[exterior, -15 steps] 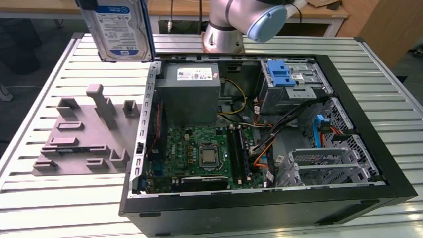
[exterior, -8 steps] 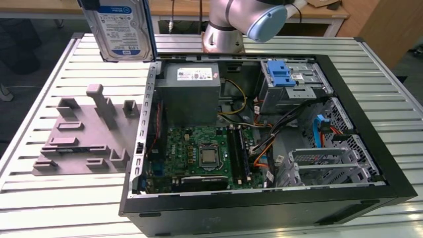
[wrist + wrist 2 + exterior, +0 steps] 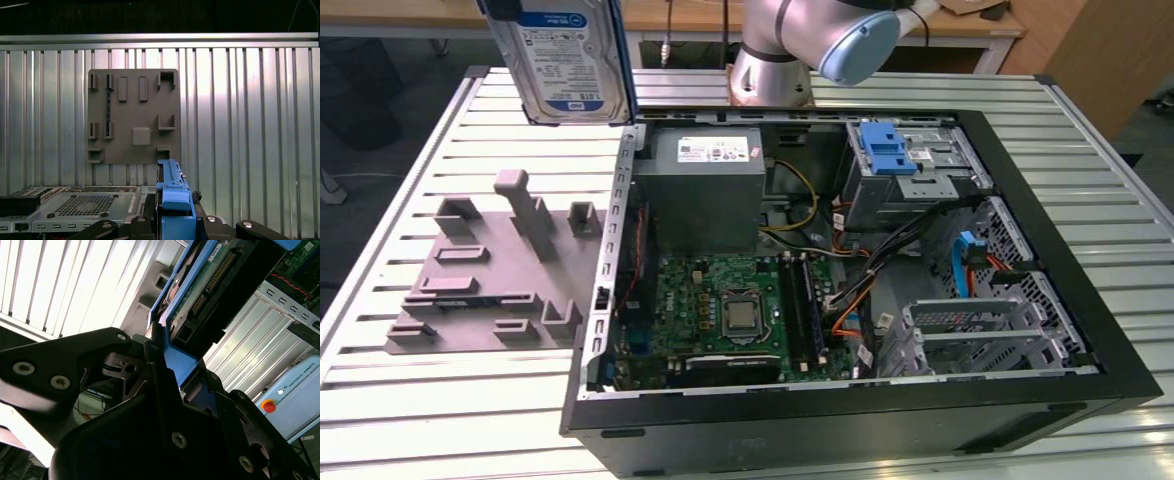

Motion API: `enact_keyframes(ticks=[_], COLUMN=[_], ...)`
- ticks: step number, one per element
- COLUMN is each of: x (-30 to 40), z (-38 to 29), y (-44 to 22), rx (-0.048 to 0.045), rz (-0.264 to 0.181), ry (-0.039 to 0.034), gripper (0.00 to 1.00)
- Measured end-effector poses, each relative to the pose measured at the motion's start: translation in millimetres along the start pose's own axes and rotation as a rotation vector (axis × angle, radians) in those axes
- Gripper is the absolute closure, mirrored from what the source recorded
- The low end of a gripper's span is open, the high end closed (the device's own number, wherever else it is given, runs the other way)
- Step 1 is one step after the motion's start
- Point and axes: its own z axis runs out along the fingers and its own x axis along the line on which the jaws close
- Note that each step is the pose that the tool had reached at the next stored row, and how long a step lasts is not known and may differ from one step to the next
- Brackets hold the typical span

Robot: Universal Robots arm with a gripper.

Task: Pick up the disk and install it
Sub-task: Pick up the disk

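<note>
We see slatted surface [image 3: 427, 420] carrying open case [image 3: 854, 435], motherboard [image 3: 720, 310] exposed inside. Arm [image 3: 781, 50] rises at case's 12 o'clock in exterior view. Grey plate [image 3: 467, 290] lies flat at case's 9 o'clock, just beside its wall. Disk [image 3: 567, 60] hangs upright in air at case's 11 o'clock, label toward us, clear of surface. In second wrist view, fingers [image 3: 156, 357] are clamped tight on disk's blue edge.
</note>
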Motion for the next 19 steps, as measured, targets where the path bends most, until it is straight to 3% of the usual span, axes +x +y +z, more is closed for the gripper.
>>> enact_keyframes(ticks=[11, 15, 19], x=[-0.1, 0.0, 4.5], z=[0.0, -0.1, -0.2], y=[-2.2, -6.1, -8.0], rx=[0.0000, -0.0001, 0.0001], rz=[0.000, 0.000, 0.000], ry=[0.0000, 0.0000, -0.0001], gripper=[0.64, 0.64, 0.64])
